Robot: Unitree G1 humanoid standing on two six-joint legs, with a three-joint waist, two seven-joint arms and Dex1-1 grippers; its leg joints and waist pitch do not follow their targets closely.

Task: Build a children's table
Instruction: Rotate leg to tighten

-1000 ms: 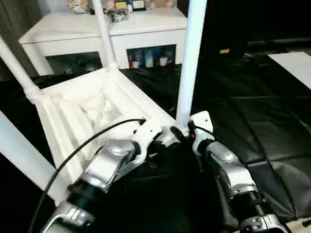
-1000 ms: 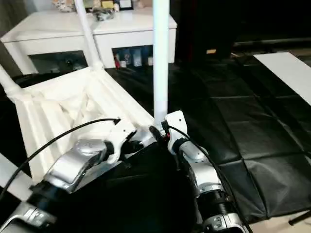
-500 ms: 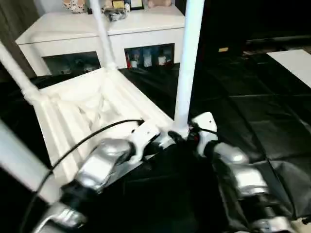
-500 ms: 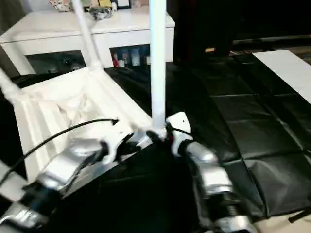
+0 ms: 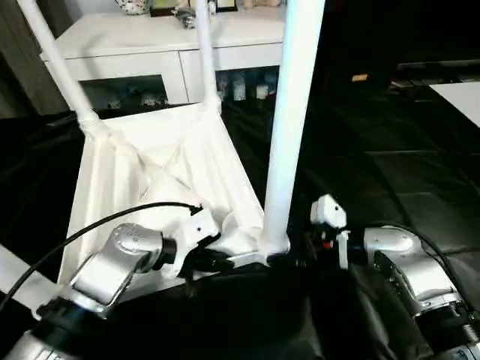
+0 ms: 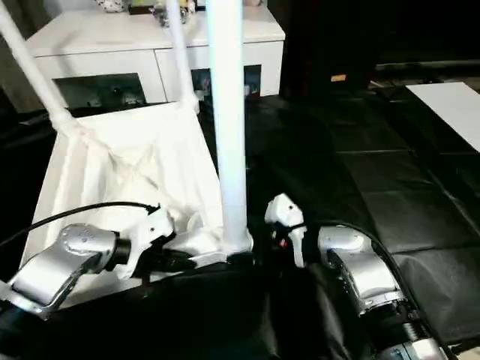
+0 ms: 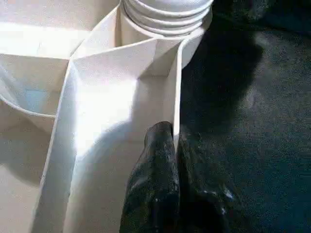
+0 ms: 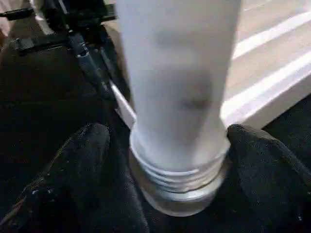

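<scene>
Left wrist view showed the left gripper (image 7: 170, 141) pressed together, pinching the thin rim of the children's table (image 5: 157, 161), which lay upside down on the black floor mat (image 5: 390, 165). At the table's nearest corner, the right gripper (image 8: 170, 160) stood spread around the base of the nearest leg (image 5: 289, 112).

head stereo pair: high, facing forward and down over both forearms, both sharing the upturned children's table (image 5: 157, 161) | left wrist: very near, along its pressed-together fingers (image 7: 163, 179) at the table's corner rim | right wrist: very near, facing the leg (image 8: 177, 97) at that same corner
</scene>
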